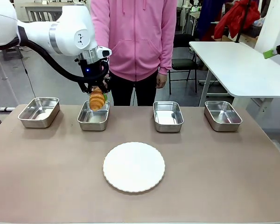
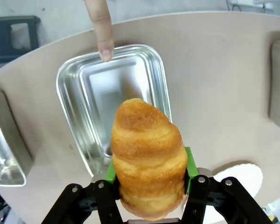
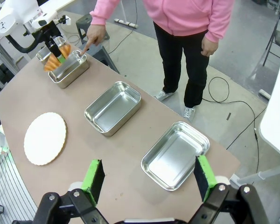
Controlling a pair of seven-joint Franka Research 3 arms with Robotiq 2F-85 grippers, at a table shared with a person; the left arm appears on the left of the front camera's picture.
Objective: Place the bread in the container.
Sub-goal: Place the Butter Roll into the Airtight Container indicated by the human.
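You see a white, rounded left arm (image 1: 60,32) with a black cable, its black tool (image 2: 149,186) with green pads; the person wears a pink zip hoodie (image 1: 133,32) and black trousers (image 3: 189,56).

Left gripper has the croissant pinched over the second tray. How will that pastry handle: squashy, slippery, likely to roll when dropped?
Probably soft: the croissant bulges around the green pads of the left gripper. Its glossy crust may be slightly slippery. Hanging tip-down over the tray where the person's finger points, it would likely topple onto its side; the walls should contain it.
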